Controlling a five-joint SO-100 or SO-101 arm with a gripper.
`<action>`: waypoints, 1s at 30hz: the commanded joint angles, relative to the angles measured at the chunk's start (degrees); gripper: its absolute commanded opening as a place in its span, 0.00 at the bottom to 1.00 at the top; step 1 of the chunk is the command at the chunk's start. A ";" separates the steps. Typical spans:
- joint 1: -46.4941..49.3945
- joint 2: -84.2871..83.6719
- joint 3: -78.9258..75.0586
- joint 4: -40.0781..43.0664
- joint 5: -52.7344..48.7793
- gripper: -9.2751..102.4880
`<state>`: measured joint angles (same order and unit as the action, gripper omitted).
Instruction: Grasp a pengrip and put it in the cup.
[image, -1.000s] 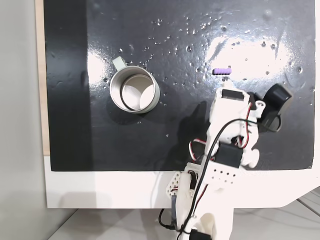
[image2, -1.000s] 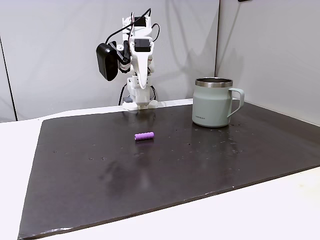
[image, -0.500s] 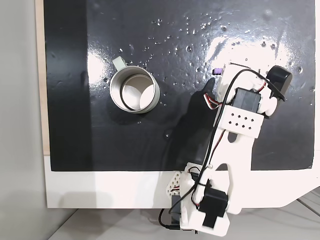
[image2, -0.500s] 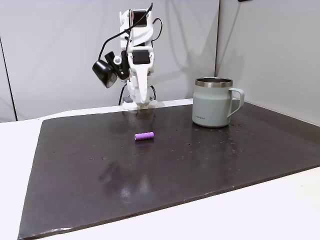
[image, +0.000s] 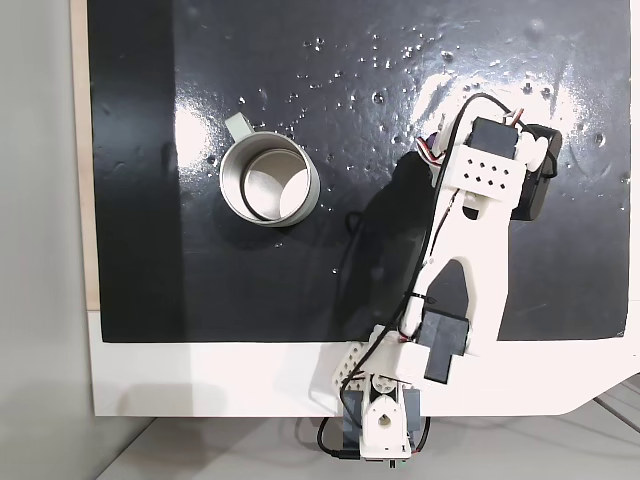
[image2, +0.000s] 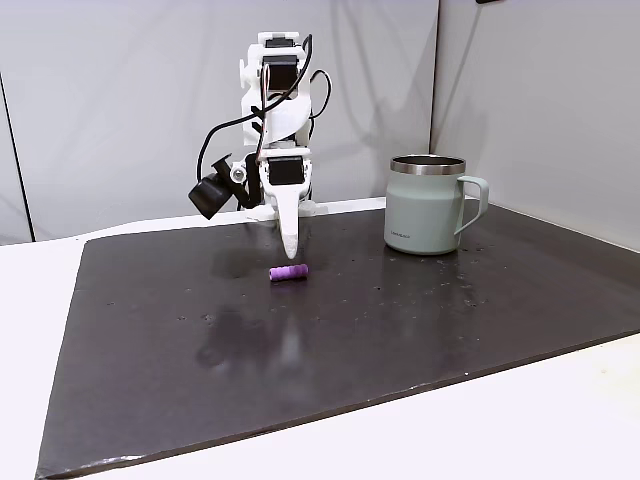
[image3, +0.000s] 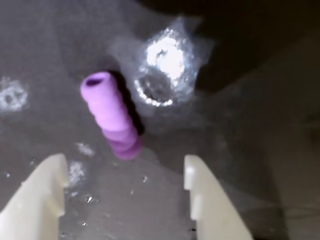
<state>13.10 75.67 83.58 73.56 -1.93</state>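
Arm hides pengrip from above; wrist view: gripper cut off, blurry.

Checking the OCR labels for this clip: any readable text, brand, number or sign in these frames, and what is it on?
Cup: a small dark mark low on its side in a fixed view, too small to read.
Pengrip: ribbed purple surface, no lettering visible in the wrist view.
Arm and pincer: no readable label in any view.
Black mat: no print, only specks and glare.
So nothing can be read.

fingers just above pengrip, cup apart
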 joint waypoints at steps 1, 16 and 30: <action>-1.23 -1.05 -4.13 0.88 -0.53 0.34; -0.70 -9.23 -9.49 1.67 -2.20 0.28; -0.35 -9.93 -10.20 2.37 -1.85 0.08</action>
<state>12.92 65.13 76.38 74.71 -3.96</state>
